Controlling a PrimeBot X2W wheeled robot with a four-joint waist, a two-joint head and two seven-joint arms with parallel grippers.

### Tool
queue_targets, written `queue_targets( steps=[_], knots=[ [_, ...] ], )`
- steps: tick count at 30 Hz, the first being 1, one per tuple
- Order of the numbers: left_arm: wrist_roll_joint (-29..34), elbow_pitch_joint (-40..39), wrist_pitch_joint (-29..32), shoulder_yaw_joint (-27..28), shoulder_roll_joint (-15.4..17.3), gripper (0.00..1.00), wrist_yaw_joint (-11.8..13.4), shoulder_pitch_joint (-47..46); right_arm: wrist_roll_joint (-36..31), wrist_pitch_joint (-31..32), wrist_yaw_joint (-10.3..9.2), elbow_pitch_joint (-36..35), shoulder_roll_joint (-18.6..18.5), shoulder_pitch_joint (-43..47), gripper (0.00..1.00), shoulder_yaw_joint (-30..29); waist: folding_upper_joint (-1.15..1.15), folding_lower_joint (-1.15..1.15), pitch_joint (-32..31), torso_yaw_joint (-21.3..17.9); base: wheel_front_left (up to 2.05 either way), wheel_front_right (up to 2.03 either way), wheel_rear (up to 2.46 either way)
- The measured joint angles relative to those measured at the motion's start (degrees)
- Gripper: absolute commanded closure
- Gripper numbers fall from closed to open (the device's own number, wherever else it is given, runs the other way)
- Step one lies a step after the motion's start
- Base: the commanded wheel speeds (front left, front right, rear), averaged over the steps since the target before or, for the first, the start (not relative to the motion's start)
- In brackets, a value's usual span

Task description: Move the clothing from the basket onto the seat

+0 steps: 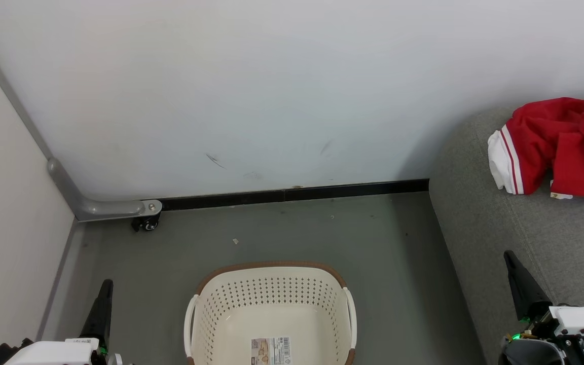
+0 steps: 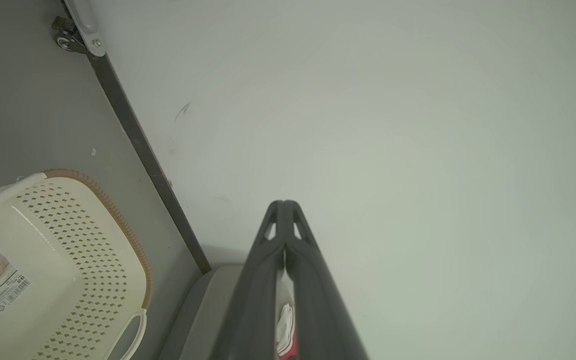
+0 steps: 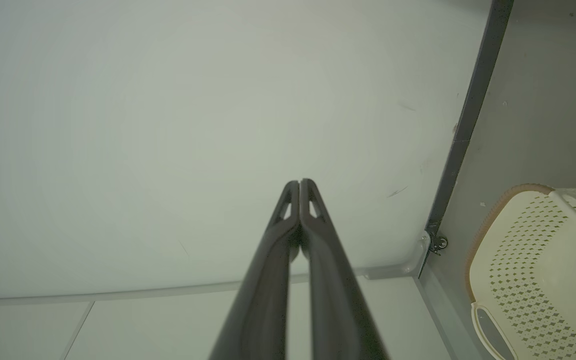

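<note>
So the basket [image 1: 271, 264] sits on the grey floor [image 1: 292, 228] dead centre at the bottom of the head view, brown rim facing the wall [image 1: 271, 91]; between that rim and the black skirting strip [image 1: 292, 193] there's an open stretch of floor with just a tiny white scrap [image 1: 234, 241] on it. On the left the floor ends at a pale side panel [image 1: 3, 203], with a grey metal bracket [image 1: 99, 207] and a little caster [image 1: 146, 223] tucked into the corner; on the right it runs up to the rounded edge of the seat [image 1: 479, 223], near the basket but not touching it. Inside the basket I see bare cream plastic, rows of holes and a label sticker [image 1: 270, 351] on the bottom. The clothing [image 1: 555, 147] lies in a crumpled red heap on the seat at the far right, white cuff hanging toward the seat's edge, well apart from the basket. The left pincer [image 1: 100, 309] is low at the left, beside the basket and clear of it; in its wrist view the two fingers are pressed together at the tips with nothing between them, pointing at the wall. The right pincer [image 1: 522, 289] hangs over the seat's front part at the lower right, fingers likewise closed tight on nothing; the red heap lies well beyond its tip.
</note>
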Motion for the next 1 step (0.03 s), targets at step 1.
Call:
queue_targets(
  steps=[1],
  knots=[
    [0.0,0.0,0.0,0.0,0.0,1.00,0.0,0.0,0.0,0.0,0.00,0.0,0.0,0.0,1.00,0.0,0.00,0.00,0.0,0.0,0.00,0.00,0.00]
  ],
)
